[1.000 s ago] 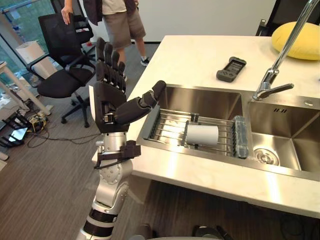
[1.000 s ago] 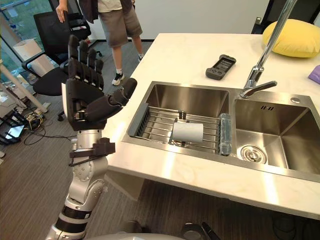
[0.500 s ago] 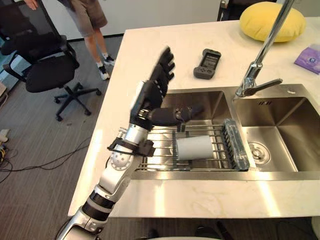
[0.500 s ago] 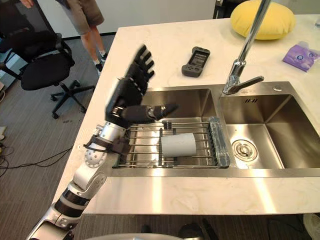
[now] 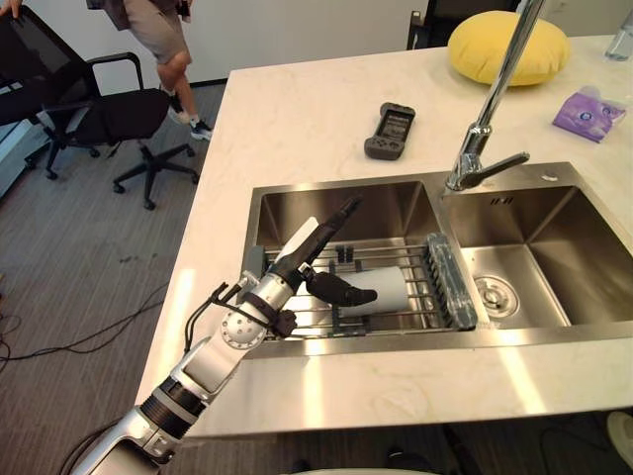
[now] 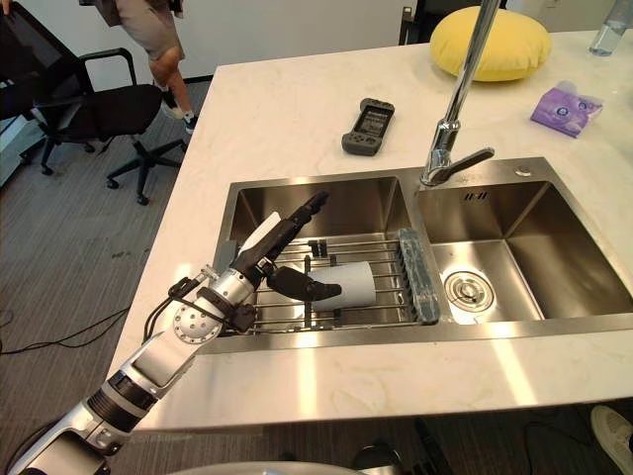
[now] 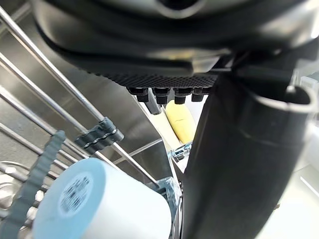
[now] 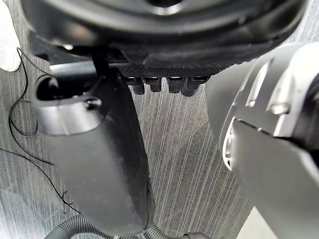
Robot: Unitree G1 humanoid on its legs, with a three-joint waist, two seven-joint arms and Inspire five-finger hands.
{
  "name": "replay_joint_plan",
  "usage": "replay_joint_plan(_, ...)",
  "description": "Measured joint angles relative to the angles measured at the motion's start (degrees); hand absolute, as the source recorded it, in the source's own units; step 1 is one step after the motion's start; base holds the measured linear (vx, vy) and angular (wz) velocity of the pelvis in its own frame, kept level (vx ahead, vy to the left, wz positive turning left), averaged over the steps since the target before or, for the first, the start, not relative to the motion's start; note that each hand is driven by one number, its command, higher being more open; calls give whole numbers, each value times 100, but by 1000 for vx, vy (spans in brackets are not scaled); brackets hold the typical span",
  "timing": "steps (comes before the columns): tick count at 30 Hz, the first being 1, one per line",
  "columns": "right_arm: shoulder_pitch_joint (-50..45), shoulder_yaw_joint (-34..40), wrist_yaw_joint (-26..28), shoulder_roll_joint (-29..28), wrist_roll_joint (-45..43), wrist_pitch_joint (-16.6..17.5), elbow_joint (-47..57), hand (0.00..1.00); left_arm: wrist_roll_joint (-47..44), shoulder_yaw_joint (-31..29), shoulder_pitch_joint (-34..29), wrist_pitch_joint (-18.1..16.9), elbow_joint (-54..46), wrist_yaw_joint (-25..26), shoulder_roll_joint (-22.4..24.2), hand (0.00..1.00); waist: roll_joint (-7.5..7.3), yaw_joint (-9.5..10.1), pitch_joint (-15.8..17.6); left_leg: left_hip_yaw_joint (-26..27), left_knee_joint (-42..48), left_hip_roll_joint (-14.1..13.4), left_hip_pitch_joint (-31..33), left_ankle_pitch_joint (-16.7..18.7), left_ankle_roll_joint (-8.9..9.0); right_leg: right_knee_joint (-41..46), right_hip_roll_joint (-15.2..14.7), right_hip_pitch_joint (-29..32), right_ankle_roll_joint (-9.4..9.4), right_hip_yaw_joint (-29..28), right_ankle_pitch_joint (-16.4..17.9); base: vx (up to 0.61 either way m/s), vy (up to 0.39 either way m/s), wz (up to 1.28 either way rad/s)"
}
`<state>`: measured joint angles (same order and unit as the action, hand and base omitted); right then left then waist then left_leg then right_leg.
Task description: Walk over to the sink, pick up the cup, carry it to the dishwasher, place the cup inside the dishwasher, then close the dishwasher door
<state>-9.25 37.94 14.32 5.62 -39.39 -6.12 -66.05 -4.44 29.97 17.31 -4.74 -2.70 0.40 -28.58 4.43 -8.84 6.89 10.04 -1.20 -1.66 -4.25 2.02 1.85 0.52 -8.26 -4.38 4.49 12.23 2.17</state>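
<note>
The step in hand looks like the grasp: the left hand [image 5: 287,267] hovers low over the rack [image 5: 401,259] in the left basin of the sink [image 5: 297,203], fingers [image 5: 328,228] straight and thumb spread, gripping nothing. It should sink further so the fingers pass the cup's far side and the thumb its near side, then close round the middle, clear of the wires, and lift straight up. The right hand [image 8: 159,45] hangs relaxed over the floor. The cup [image 6: 358,285] lies on its side on the rack, just right of the hand. It is a plain white cylinder with its flat base facing the palm, and it is likely light and apt to roll.
</note>
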Motion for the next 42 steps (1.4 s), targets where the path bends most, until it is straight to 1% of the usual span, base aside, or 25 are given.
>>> replay_joint_plan(3, -39, 1, 3, 50, 2, -126, -68, 100, 3, 1, 0, -94, -120, -73, -11, 100, -2, -10, 1, 15, -1, 55, 58, -19, -23, 10, -50, 81, 23, -48, -47, -97, 33, -4)
replay_joint_plan(5, -53, 6, 2, 52, 3, -178, -119, 100, 12, 18, 19, -252, -240, -137, -19, 100, -6, -26, 3, 26, -2, 83, 92, -34, -47, 13, -74, 124, 39, -68, -79, -10, 21, -1)
replay_joint_plan(6, -47, 6, 5, 46, 8, -192, -151, 100, 16, 81, 75, -325, -289, -205, -24, 100, -11, -36, 3, 30, -9, 97, 102, -68, -101, 13, -82, 133, 48, -78, -87, 0, 0, 0)
replay_joint_plan(8, -36, 7, 16, 44, 13, -194, -164, 100, 15, 170, 114, -334, -371, -243, -25, 100, -12, -40, 3, 32, -6, 104, 119, -77, -113, 13, -87, 134, 54, -93, -92, 18, 3, 0)
replay_joint_plan(11, 2, 9, 73, 42, 14, -190, -163, 100, 57, 452, 248, -349, -463, -376, 6, 100, -29, -43, 8, 32, -7, 106, 123, -74, -116, 13, -85, 139, 58, -108, -96, 28, 1, 0)
replay_joint_plan(15, 116, -5, 95, 40, 12, -188, -160, 100, 572, 611, 256, -336, -461, -410, 105, 100, -75, -66, 21, 33, -6, 102, 118, -69, -120, 22, -80, 139, 56, -121, -98, 0, 0, 0)
replay_joint_plan(20, 153, -137, 94, 46, 10, -193, -152, 100, 762, 657, 124, -347, -422, -156, 86, 100, -136, -65, 23, 80, -22, 100, -10, -69, -123, 33, -84, 61, 38, -133, -108, -36, -5, -4)
replay_joint_plan(24, 105, -136, 94, 50, 20, -193, -132, 100, 719, 658, -29, -354, -398, -117, 85, 100, -177, -74, 38, 96, -189, 123, -106, -143, -132, -4, -87, 53, 25, -135, -112, -47, -2, -2)
replay_joint_plan(26, -19, -238, 94, 52, 26, -189, -31, 100, 640, 658, -75, -355, -294, -24, 91, 100, -185, -98, 41, 100, -355, 138, -198, -223, -138, -33, -81, 26, 24, -131, -113, 0, 0, 0)
replay_joint_plan(28, -77, -257, 92, 48, 27, -184, -13, 100, 613, 658, -97, -359, -147, 58, 105, 100, -208, -136, 48, 105, -375, 147, -226, -229, -138, -67, -82, -2, 23, -132, -116, 0, 0, 0)
replay_joint_plan(31, -139, -486, 84, 19, 28, -151, 18, 100, 613, 658, -100, -358, 108, 190, 122, 100, -238, -198, 64, 129, -376, 150, -222, -220, -135, -103, -74, -2, 27, -146, -118, 11, -7, -2)
replay_joint_plan(35, -177, -710, 72, -60, 31, -68, 21, 100, 590, 657, -100, -359, 294, 292, 133, 100, -329, -239, 108, 166, -376, 143, -210, -197, -118, -173, -45, -4, 22, -180, -143, 15, -20, -5)
replay_joint_plan(42, -180, -997, 72, -123, 36, 4, 96, 100, 479, 651, -100, -365, 340, 471, 134, 100, -328, -316, 107, 237, -375, 122, -212, -167, -99, -206, -26, 10, 22, -241, -160, -3, -21, -5)
